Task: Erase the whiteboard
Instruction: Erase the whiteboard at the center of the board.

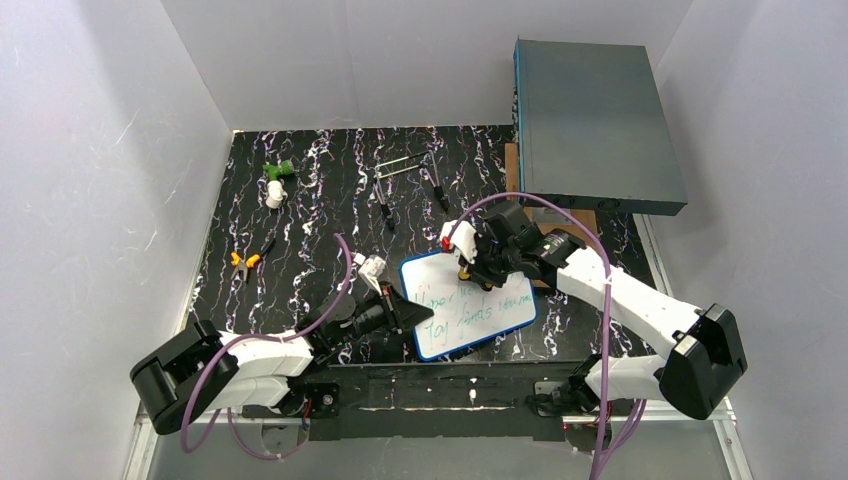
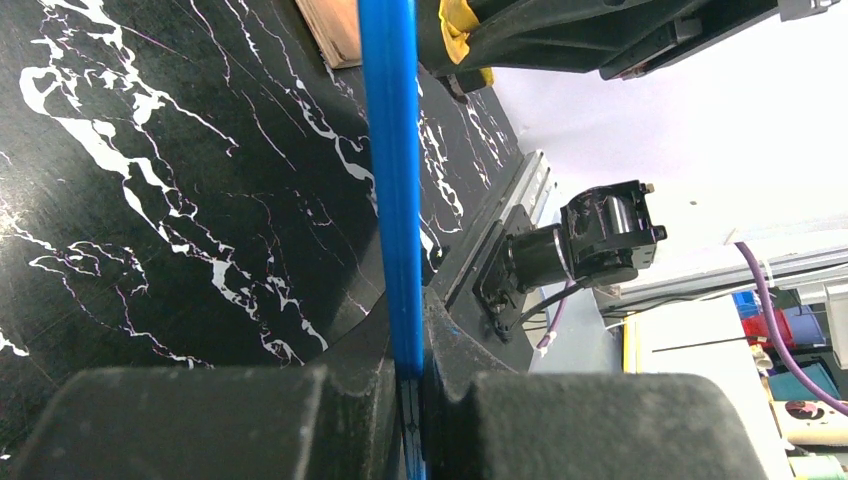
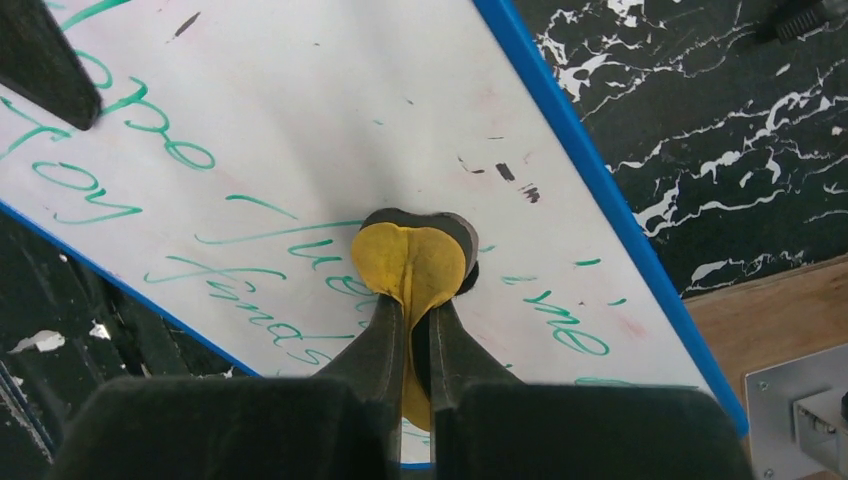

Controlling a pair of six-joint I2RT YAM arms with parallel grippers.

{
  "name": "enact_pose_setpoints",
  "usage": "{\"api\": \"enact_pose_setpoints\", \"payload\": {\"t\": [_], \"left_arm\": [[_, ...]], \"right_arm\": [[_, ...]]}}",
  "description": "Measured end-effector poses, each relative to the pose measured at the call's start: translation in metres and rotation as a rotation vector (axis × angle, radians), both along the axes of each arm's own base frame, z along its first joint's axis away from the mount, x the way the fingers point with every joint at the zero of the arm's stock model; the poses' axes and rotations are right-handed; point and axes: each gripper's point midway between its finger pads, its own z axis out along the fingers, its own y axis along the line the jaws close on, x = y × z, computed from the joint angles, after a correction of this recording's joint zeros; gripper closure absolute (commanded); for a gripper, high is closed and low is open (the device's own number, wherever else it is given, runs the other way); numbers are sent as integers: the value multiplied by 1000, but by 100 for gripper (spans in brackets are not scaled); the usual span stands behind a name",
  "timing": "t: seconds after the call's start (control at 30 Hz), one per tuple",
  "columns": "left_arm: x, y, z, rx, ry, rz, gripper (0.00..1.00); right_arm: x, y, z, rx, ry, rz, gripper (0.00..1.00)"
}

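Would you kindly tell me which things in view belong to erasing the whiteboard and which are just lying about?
For the job:
- whiteboard, green writing still on it
- yellow cloth, held against it

Lying about:
- orange-handled pliers
- green-and-white object
- black-handled tools
- grey box

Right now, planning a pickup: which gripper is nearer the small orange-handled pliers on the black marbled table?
Left. The left gripper, clamping the blue-framed whiteboard, is right of the pliers; the right gripper, pressing a yellow pad to the board, is farther right.
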Motion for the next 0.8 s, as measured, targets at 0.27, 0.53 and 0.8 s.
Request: {"api": "enact_pose_setpoints", "payload": {"t": [0.27, 0.53, 0.8], "left_arm": [[2, -2, 1, 1, 6, 4, 100], [2, -2, 1, 0, 9, 4, 100], [0, -2, 1, 2, 7, -9, 100]], "right_arm": [[33, -24, 3, -1, -27, -200, 99], [20, -14, 2, 2, -15, -94, 99], [3, -6, -1, 13, 33, -37, 99]]}}
